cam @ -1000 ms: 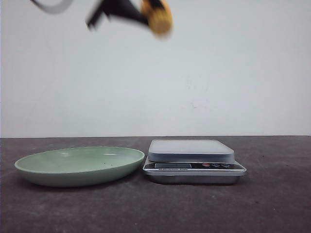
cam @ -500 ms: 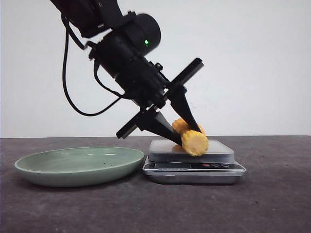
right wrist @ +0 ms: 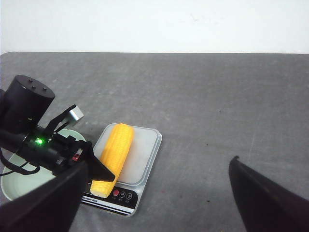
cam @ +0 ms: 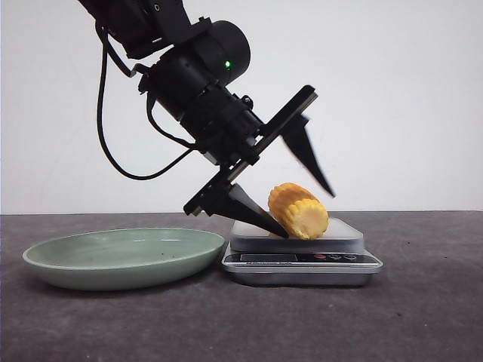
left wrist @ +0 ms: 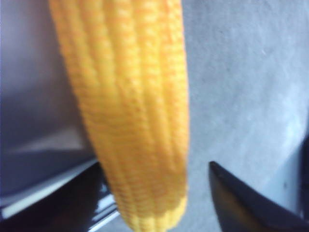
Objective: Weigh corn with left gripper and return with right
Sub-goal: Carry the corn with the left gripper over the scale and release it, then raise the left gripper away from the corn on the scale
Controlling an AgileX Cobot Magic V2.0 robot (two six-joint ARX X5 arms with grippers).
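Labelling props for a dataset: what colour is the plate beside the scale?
Pale green plate, clearest in the front view.

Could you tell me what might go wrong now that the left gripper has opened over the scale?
The corn lies on the scale with one end at the platform's front edge, so it might roll off. The left gripper is open, yet its lower finger sits close beside the corn and may nudge it when withdrawing, or press the platform and skew the reading.
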